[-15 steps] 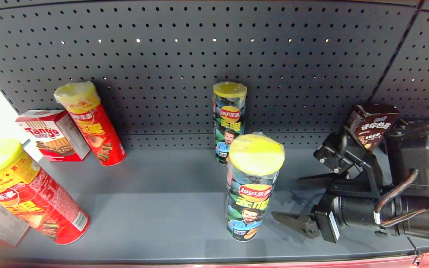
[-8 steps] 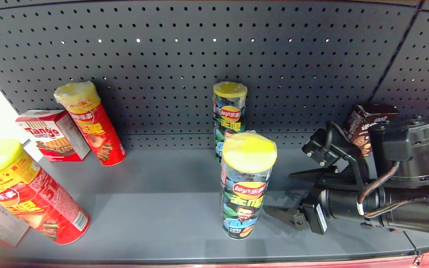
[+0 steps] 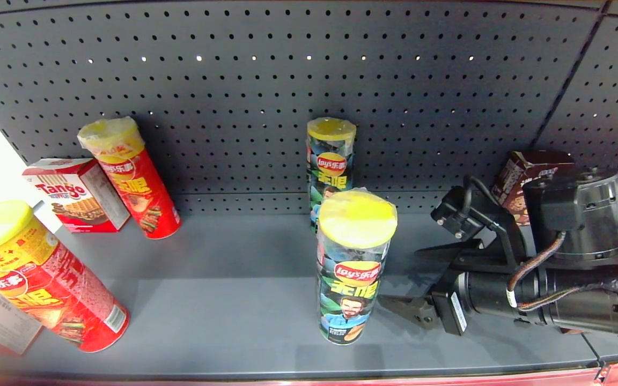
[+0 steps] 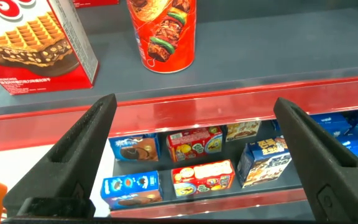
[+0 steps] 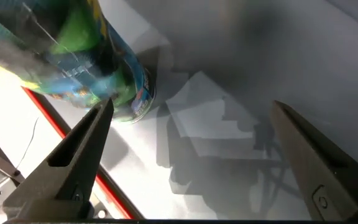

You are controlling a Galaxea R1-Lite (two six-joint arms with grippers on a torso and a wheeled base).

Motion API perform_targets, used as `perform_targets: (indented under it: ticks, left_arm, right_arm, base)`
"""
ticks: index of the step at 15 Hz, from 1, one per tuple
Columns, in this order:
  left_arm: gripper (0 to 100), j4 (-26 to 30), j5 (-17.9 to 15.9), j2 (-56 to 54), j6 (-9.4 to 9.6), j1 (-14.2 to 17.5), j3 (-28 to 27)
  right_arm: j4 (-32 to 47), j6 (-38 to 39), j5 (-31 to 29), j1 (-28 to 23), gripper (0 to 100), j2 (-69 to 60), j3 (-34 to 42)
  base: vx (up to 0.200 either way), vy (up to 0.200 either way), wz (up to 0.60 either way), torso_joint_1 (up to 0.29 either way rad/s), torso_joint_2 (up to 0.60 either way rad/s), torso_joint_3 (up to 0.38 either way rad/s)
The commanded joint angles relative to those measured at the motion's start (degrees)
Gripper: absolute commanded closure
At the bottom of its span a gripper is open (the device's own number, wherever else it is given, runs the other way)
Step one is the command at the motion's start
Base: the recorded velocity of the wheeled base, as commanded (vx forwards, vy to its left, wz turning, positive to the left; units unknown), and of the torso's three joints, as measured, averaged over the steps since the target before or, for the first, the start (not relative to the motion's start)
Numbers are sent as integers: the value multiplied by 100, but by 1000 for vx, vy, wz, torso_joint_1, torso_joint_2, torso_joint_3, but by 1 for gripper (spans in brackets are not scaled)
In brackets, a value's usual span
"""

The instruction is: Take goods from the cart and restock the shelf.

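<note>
Can (image 3: 355,268) and right gripper (image 3: 399,276) have shifted slightly left.

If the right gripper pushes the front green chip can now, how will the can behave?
The front can stands tall on a narrow base, so a push near its yellow lid would probably tip it. Once down, its round body would likely roll on the flat shelf. Its plastic wrap looks smooth, so the open right gripper may slip.
</note>
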Motion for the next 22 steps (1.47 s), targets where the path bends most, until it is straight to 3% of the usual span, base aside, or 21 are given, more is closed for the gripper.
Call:
perform_targets:
  ticks: [1,19,22]
  left_arm:
    - [0,-1,0,11,2,-2,0]
    - [0,-1,0,11,2,-2,0]
    - [0,-1,0,11,2,-2,0]
  right_arm:
    - [-2,-2,2,34,0,102,-75]
    - [-81,7,-16,43,0,-21,-128]
    - [-221,7,-209,-485,0,-680,-295]
  base:
    - [0,0,0,0,0,0]
    - [0,0,0,0,0,0]
    - [0,0,0,0,0,0]
